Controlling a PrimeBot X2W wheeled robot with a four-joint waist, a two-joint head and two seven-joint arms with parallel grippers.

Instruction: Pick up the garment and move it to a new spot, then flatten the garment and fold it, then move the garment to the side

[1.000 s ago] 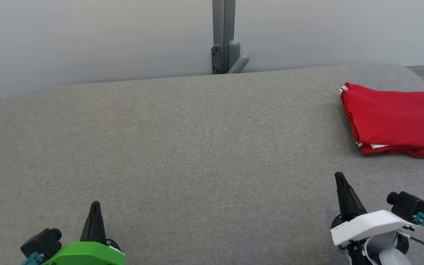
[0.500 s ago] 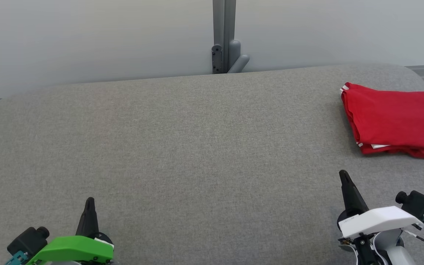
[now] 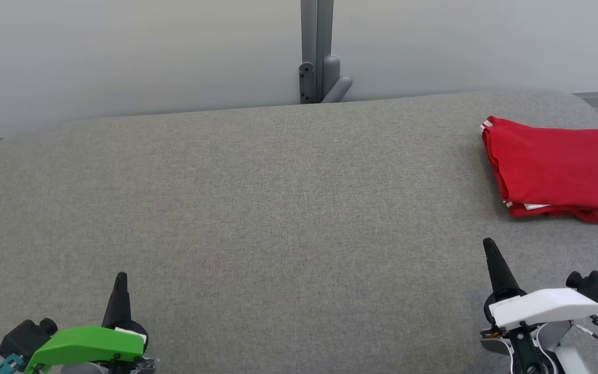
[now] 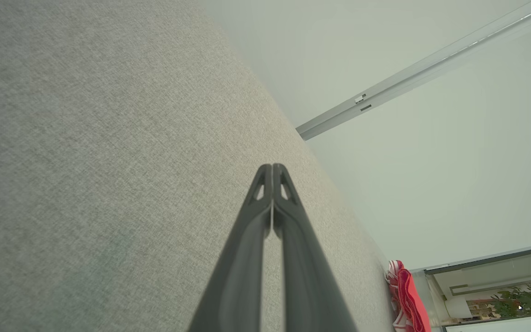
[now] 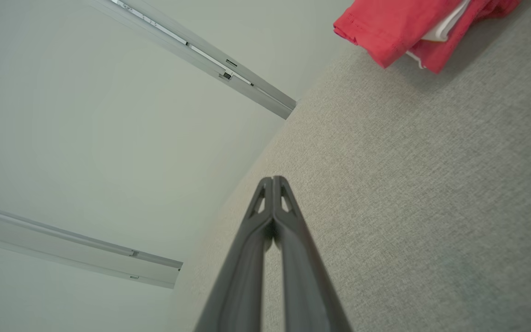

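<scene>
A grey fabric-covered table (image 3: 257, 197) stands before a pale wall (image 3: 122, 52), a grey metal post (image 3: 316, 47) rising behind it.

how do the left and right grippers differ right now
The left gripper has a green housing; the right gripper has a white one. The left gripper sits at the lower left of the head view, far from the folded red garment; the right gripper sits at the lower right, much closer to it but apart from it. Both are shut, hold nothing and point over the grey table.
</scene>
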